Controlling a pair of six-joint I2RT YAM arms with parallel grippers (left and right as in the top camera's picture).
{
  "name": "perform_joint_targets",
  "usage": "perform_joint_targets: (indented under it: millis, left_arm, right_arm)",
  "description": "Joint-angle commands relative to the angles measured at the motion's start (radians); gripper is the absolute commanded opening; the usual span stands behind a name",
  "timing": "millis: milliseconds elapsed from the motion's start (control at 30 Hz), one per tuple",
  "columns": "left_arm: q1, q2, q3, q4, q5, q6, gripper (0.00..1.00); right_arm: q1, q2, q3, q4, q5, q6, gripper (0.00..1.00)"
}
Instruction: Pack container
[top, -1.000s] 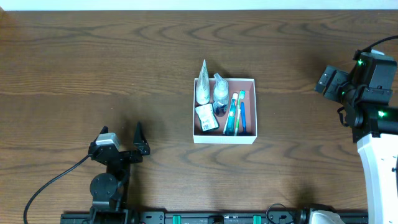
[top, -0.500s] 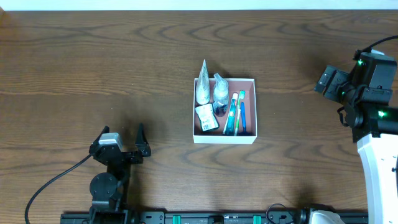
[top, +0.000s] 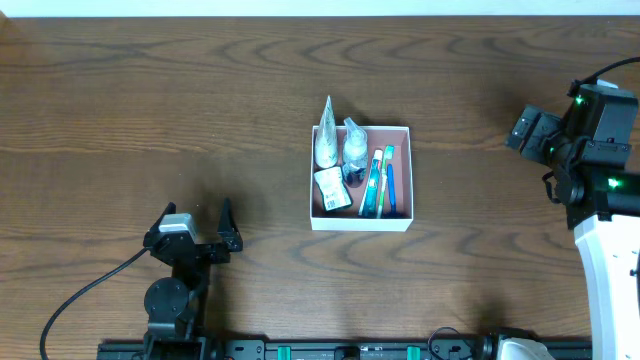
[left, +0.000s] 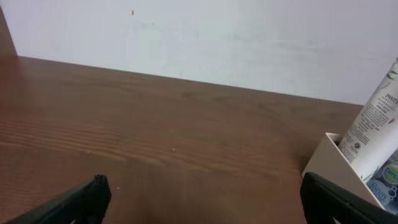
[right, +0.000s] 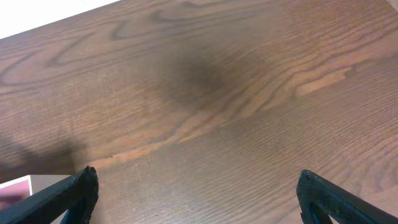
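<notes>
The container (top: 360, 223), a square white-walled box with a pinkish inside, sits mid-table. In it are a white tube (top: 326, 140), a clear bottle (top: 354, 148), a small white packet (top: 332, 188) and green and blue toothbrushes (top: 378, 185). My left gripper (top: 192, 222) is open and empty, low over the table, far left of the box. Its wrist view (left: 205, 205) shows the container's corner (left: 323, 165) and the tube (left: 373, 118). My right gripper (top: 528, 130) is open and empty at the far right; its wrist view (right: 199, 199) shows a container corner (right: 15, 185).
Dark wood table (top: 200, 100) all around the box. A white wall (left: 217, 37) lies past the table's far edge. The left arm's cable (top: 80, 295) trails toward the front rail. The right arm's white forearm is at the right edge.
The left gripper has stayed in about the same spot over the last second. The right arm and the box's contents have not moved.
</notes>
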Motion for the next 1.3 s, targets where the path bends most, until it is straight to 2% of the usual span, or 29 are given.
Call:
perform_joint_targets:
  millis: [0, 200, 300, 500, 633, 700, 800, 1100, 1267]
  left_arm:
    - [0.005, -0.006, -0.018, -0.044, -0.005, 0.017, 0.98]
    - [0.005, -0.006, -0.018, -0.044, -0.005, 0.017, 0.98]
    - [0.005, -0.006, -0.018, -0.044, -0.005, 0.017, 0.98]
    - [0.005, -0.006, -0.018, -0.044, -0.005, 0.017, 0.98]
    - [0.005, -0.006, -0.018, -0.044, -0.005, 0.017, 0.98]
    - [0.005, -0.006, -0.018, -0.044, -0.005, 0.017, 0.98]
    - [0.005, -0.006, -0.018, -0.044, -0.005, 0.017, 0.98]
    - [0.005, -0.006, -0.018, -0.044, -0.005, 0.017, 0.98]
    - [0.005, -0.006, -0.018, -0.044, -0.005, 0.017, 0.98]
  right_arm:
    - [-0.006, 0.000, 0.009, 0.002, 0.006, 0.012, 0.99]
    - [-0.005, -0.006, 0.009, 0.001, 0.068, -0.019, 0.99]
    - [0.003, -0.073, 0.006, -0.019, 0.066, -0.019, 0.99]
    - [0.055, -0.293, -0.016, -0.096, 0.079, -0.035, 0.99]
    - [0.083, -0.481, -0.088, -0.087, 0.080, -0.034, 0.99]
    - [0.090, -0.575, -0.155, -0.026, 0.068, -0.034, 0.99]
    - [0.101, -0.738, -0.341, 0.189, 0.047, -0.035, 0.99]
    - [0.175, -0.960, -0.817, 0.761, 0.032, -0.034, 0.99]
    - [0.187, -1.053, -0.970, 0.862, 0.028, -0.030, 0.99]
